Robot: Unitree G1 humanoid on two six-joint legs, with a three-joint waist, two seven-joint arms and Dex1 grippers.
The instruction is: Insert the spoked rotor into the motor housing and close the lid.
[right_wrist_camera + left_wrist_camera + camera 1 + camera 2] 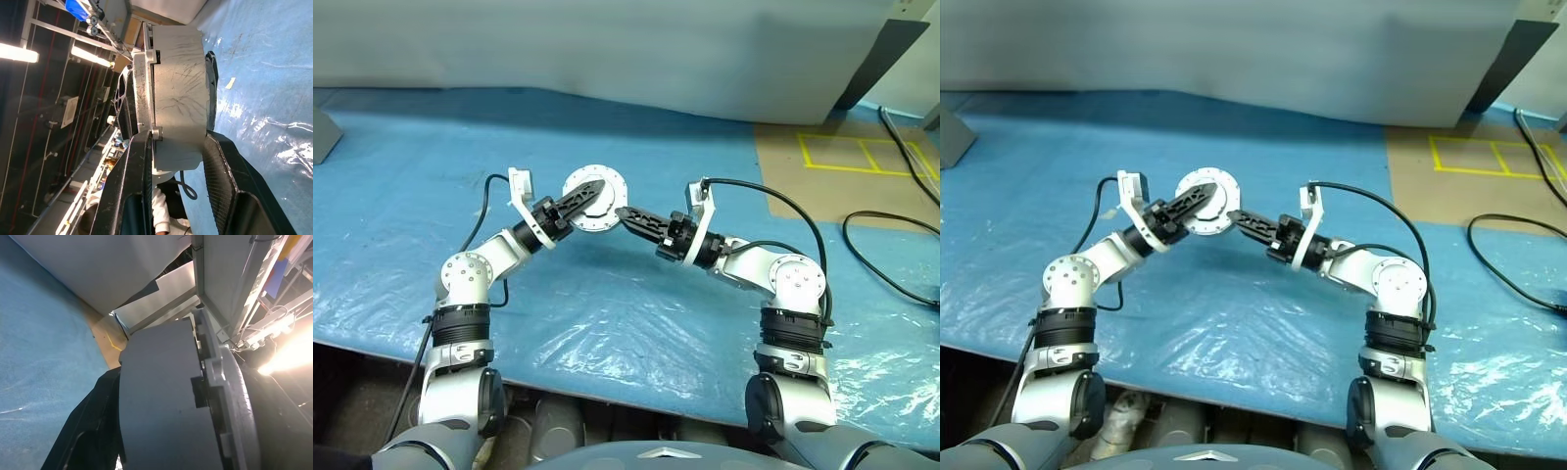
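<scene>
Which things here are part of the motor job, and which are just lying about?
Job: motor housing, held up between left gripper and right gripper.
Lying about: blue plastic sheet, black cables, yellow tape marks.

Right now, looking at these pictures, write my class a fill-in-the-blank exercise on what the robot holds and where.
1. The motor housing is held up between ____ grippers.
2. The right gripper has its jaws closed on the housing's ____.
3. The sheet covering the table is ____ in colour.
4. The taped lines on the brown board are ____.

Missing words: two; rim; blue; yellow
</scene>
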